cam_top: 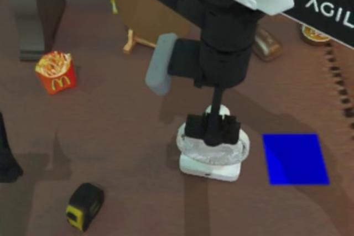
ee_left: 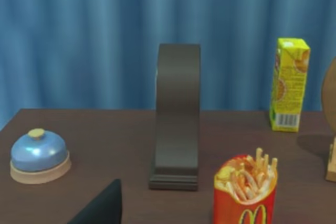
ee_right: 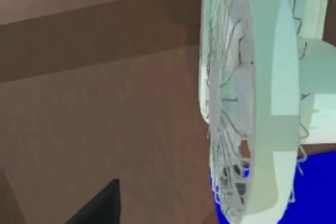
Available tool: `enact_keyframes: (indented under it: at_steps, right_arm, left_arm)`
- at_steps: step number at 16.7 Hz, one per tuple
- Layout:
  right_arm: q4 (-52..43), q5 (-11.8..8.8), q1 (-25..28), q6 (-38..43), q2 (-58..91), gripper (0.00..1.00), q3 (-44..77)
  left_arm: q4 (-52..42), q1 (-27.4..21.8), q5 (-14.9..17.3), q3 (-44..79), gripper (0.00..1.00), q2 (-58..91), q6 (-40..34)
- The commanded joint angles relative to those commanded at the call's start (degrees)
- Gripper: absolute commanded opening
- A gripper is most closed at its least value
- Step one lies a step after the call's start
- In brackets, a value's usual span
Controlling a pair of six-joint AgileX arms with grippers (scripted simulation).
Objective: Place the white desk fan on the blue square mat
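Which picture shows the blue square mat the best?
The top view. There the flat, bright blue square mat lies whole on the brown table, to the right of the small white plastic desk fan. The right wrist view shows only a blue corner behind the fan. The left wrist view shows none of it.

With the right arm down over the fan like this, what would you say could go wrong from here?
1. The right claw hovers just above the white desk fan, not gripping it yet; the fan could tip or slip when lifted.
2. The blue square mat looks barely wider than the fan's base, so the base may overhang its edge.
3. The fan still stands on the table; a low carry could drag it.
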Motion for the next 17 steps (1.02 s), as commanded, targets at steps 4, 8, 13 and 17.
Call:
enact_keyframes:
  at_steps: [4, 8, 13, 17]
  right_arm:
    - [-0.2, 0.0, 0.1, -0.1, 0.2, 1.00, 0.2]
    - [2.3, 0.0, 0.0, -0.1, -0.1, 1.00, -2.4]
    - [10.7, 0.0, 0.2, 0.0, -0.7, 1.00, -11.6]
    - [11.6, 0.0, 0.2, 0.0, -0.7, 1.00, -12.4]
  left_arm:
    - [0.0, 0.0, 0.0, 0.0, 1.00, 0.0, 0.0]
    - [0.0, 0.0, 0.0, 0.0, 1.00, 0.0, 0.0]
    - [0.0, 0.0, 0.0, 0.0, 1.00, 0.0, 0.0]
    - [0.0, 0.0, 0.0, 0.0, 1.00, 0.0, 0.0]
